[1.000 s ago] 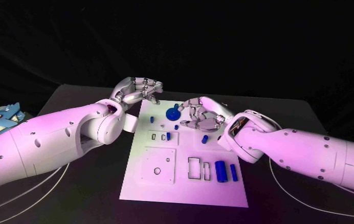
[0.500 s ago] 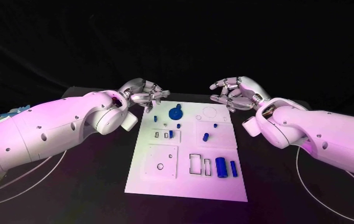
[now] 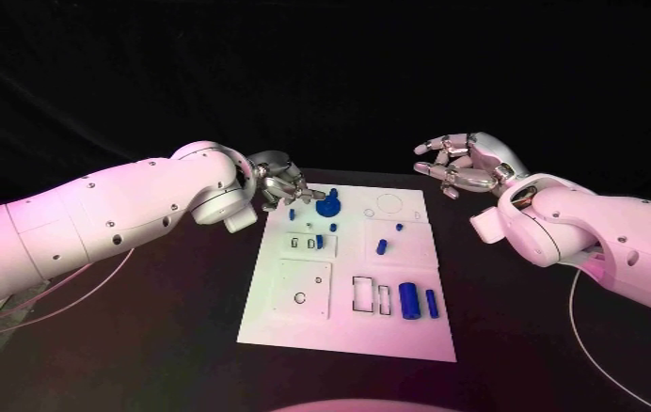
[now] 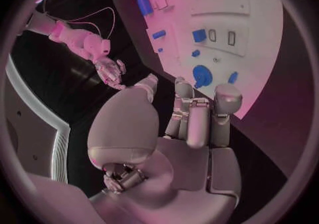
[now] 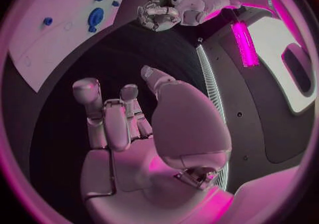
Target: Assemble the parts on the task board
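Since a second ago the right hand (image 3: 466, 166) has left the far part of the task board (image 3: 350, 332) and now hangs over the black table (image 3: 163, 337) well to the right of the board's far right corner. The left hand (image 3: 285, 184) has stayed near the board's far left corner, though it has shifted a little sideways.

The right hand holds nothing; its fingers (image 5: 113, 117) are loosely curled and apart, with the palm bare in the right wrist view. The left hand also holds nothing; its fingers (image 4: 199, 115) are bent forward with gaps between them, and its fingertips hover over the far left area of the board.

The white board lies in the middle of the table, its long side running from near to far. At its far left a round blue part (image 3: 327, 209) stands on the board, with a small blue piece (image 3: 292, 213) just to its left, close to the left hand's fingertips. Further in, a small blue peg (image 3: 332, 228) sits near the middle, and two more short blue pieces (image 3: 381, 246) lie on the right half, one close behind the other. In the near right area a thick blue cylinder (image 3: 408, 294) lies beside a thinner blue bar (image 3: 430, 303), both lying lengthwise from near to far, next to empty rectangular slots (image 3: 362, 294).
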### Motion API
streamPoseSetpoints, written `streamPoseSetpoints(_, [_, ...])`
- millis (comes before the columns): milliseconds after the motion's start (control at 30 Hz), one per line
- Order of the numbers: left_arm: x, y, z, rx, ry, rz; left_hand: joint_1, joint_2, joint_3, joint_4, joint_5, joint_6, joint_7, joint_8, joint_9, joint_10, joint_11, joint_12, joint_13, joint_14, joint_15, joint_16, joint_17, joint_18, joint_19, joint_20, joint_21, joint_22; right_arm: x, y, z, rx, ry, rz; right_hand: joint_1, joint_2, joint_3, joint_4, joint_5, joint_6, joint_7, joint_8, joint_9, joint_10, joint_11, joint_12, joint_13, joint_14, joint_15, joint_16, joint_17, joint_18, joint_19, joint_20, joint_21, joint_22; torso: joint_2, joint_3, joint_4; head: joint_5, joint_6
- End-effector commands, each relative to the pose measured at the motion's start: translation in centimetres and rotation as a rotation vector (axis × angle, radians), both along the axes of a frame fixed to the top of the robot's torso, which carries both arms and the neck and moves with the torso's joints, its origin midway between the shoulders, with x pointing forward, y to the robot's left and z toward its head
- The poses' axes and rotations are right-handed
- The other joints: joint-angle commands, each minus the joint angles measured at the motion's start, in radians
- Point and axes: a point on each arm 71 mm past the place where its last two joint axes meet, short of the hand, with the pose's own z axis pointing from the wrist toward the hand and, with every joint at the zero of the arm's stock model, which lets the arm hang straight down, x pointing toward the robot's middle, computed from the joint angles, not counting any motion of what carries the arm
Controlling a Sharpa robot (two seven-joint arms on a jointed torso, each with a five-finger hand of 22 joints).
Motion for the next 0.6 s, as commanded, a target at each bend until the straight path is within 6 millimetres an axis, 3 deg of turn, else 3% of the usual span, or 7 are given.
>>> streamPoseSetpoints(33, [0.3,0.1,-0.4,0.152,0.016,0.017,-0.010,-0.001,-0.008,0.000,0.001,-0.001,-0.006,0.009,0.003,0.006,-0.001,0.005,0.003,0.050,-0.006,0.006,0.064,-0.012,0.006,-0.004,0.006,0.002,-0.1,0.0,-0.3,0.000,0.031,-0.007,-0.010,-0.002,0.003,0.007,0.012,0.006,0.003,0.008,-0.002,0.004,0.000,0.002,-0.004,0.007,0.000,0.002,-0.005,-0.005,0.005,-0.002,-0.006,-0.004,0.000,0.0001,0.0026,0.002,-0.006])
streamPoseSetpoints(467, [0.9,-1.7,-2.0,0.290,0.091,-0.023,-0.027,0.015,-0.018,0.000,0.001,-0.004,-0.010,0.022,0.013,0.009,-0.004,0.016,0.014,0.053,-0.009,0.010,0.071,-0.015,0.014,-0.006,0.016,0.020,-0.3,-0.2,-0.6,-0.022,0.046,-0.026,-0.011,-0.011,0.011,0.011,0.062,-0.002,0.002,0.021,-0.005,0.003,-0.002,0.002,-0.018,0.007,-0.003,-0.002,-0.011,-0.004,0.007,-0.005,-0.016,-0.009,0.005,-0.0032,-0.0022,0.009,-0.028])
streamPoseSetpoints(600, [1.0,-2.2,-2.4,0.309,0.109,-0.041,-0.029,0.019,-0.019,0.000,0.001,-0.005,-0.010,0.023,0.014,0.010,-0.004,0.018,0.017,0.053,-0.009,0.011,0.073,-0.015,0.013,-0.006,0.016,0.020,-0.3,-0.2,-0.7,-0.026,0.050,-0.030,-0.011,-0.011,0.012,0.011,0.066,-0.003,0.002,0.021,-0.006,0.002,-0.002,0.001,-0.019,0.007,-0.003,-0.003,-0.013,-0.004,0.005,-0.005,-0.019,-0.010,0.008,-0.0071,-0.0023,0.009,-0.032])
